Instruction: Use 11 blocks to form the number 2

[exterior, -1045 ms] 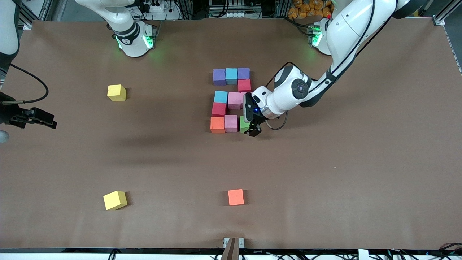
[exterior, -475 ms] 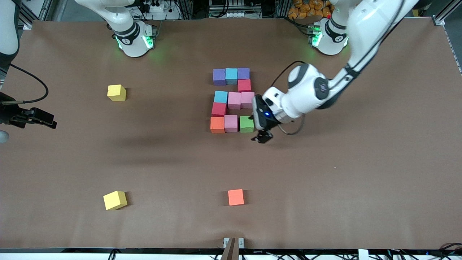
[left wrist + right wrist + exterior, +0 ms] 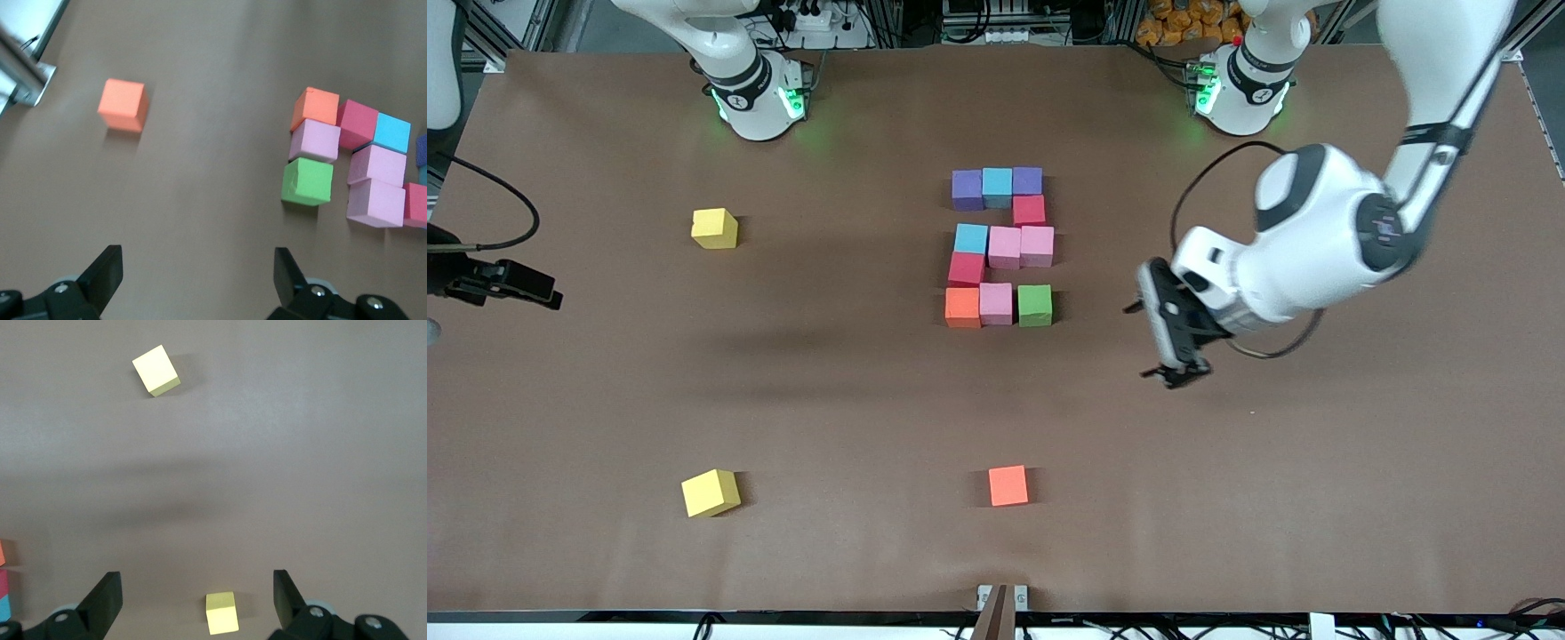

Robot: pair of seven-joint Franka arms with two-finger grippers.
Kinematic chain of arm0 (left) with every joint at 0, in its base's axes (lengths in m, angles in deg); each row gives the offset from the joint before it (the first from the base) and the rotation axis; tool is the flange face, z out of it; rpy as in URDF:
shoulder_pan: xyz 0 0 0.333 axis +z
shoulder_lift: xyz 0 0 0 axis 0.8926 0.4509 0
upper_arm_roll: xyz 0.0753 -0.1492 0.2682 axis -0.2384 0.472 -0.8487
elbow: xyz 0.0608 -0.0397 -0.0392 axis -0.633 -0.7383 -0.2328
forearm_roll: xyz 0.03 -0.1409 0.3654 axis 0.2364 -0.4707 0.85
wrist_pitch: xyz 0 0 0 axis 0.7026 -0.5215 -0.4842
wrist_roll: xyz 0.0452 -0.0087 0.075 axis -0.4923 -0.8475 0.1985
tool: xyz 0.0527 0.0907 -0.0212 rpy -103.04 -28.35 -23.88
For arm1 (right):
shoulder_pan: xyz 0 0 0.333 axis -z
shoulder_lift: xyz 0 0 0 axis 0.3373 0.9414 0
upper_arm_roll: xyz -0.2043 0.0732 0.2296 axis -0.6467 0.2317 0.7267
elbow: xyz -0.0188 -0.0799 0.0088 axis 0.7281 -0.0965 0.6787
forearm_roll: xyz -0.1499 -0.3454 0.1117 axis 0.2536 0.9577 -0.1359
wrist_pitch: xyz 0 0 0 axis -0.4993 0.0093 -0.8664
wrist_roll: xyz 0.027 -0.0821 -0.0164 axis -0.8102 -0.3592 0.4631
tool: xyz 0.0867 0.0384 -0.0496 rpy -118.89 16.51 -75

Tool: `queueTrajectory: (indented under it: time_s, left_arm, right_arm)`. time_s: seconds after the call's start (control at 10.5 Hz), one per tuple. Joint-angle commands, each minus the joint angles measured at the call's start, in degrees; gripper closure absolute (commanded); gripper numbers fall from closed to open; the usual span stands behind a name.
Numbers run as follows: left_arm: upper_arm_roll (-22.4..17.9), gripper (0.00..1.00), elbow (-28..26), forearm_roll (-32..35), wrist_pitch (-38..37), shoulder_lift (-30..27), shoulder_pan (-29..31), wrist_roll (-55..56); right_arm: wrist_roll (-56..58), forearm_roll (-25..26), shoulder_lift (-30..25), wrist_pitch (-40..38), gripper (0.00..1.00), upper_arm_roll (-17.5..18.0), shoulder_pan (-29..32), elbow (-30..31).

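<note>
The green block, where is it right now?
The green block sits on the table at the corner of the number 2, in the row nearest the front camera, touching a pink block. The open left gripper hangs over bare table beside it.

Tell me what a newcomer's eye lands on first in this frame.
The number 2, a tight cluster of coloured cubes mid-table, stands out first. Next is the left gripper, jaws open and empty, over bare table toward the left arm's end from the green cube. A lone orange cube sits nearer the front camera; the right gripper waits at the right arm's end.
</note>
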Motion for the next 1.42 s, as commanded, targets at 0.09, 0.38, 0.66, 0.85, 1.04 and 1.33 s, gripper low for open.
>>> queueTrajectory:
  time_s: [0.09, 0.38, 0.66, 0.85, 1.04, 1.33]
  left_arm:
    - [-1.39, 0.0, 4.24, 4.35, -6.66, -1.13, 1.24, 12.25]
    - [-1.83, 0.0, 6.17, 4.53, -10.8, -1.4, 4.49, 22.92]
    - [-1.83, 0.0, 7.31, 4.7, -16.41, -1.75, 8.46, 25.14]
    - [-4.1, 0.0, 8.64, 8.19, -19.86, -5.95, 8.11, 25.93]
    - [-8.74, 0.0, 8.99, 10.6, -25.11, -8.16, 7.24, 25.76]
    - [-27.96, 0.0, 8.29, 10.5, -27.93, -17.11, -10.46, 26.19]
  right_arm:
    - [-4.07, 0.29, -4.19, -3.99, 0.0, 4.11, 2.51, 0.2]
    - [-6.01, 0.2, -7.88, -5.68, 0.0, 5.42, 2.51, 2.12]
    - [-6.19, 0.11, -11.22, -5.06, 0.0, 5.61, 2.6, 5.38]
    - [-6.19, 0.11, -14.38, -3.58, 0.0, 6.3, 2.6, 8.97]
    - [-6.1, 0.11, -15.89, -1.81, 0.0, 6.31, 2.34, 11.71]
    - [-6.1, 0.11, -15.89, -2.07, 0.0, 6.22, 1.99, 11.72]
